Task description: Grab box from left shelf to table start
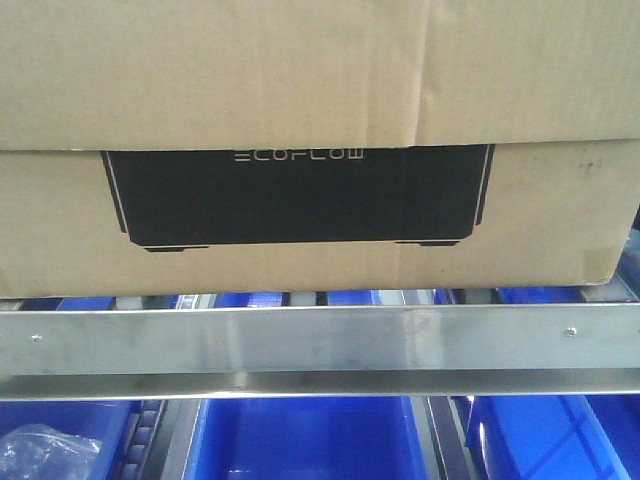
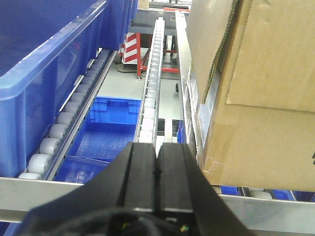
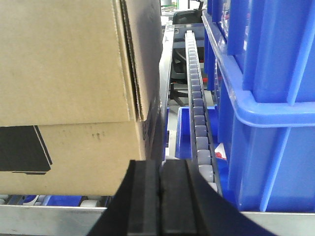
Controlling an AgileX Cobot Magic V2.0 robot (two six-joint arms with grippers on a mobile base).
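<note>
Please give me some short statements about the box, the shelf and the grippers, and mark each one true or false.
1. The box rests on the shelf. True.
2. Both grippers are open. False: the left gripper and the right gripper are shut.
3. The black panel reads "ECOFLOW". True.
4. Red bins flank the box. False: the bins are blue.
</note>
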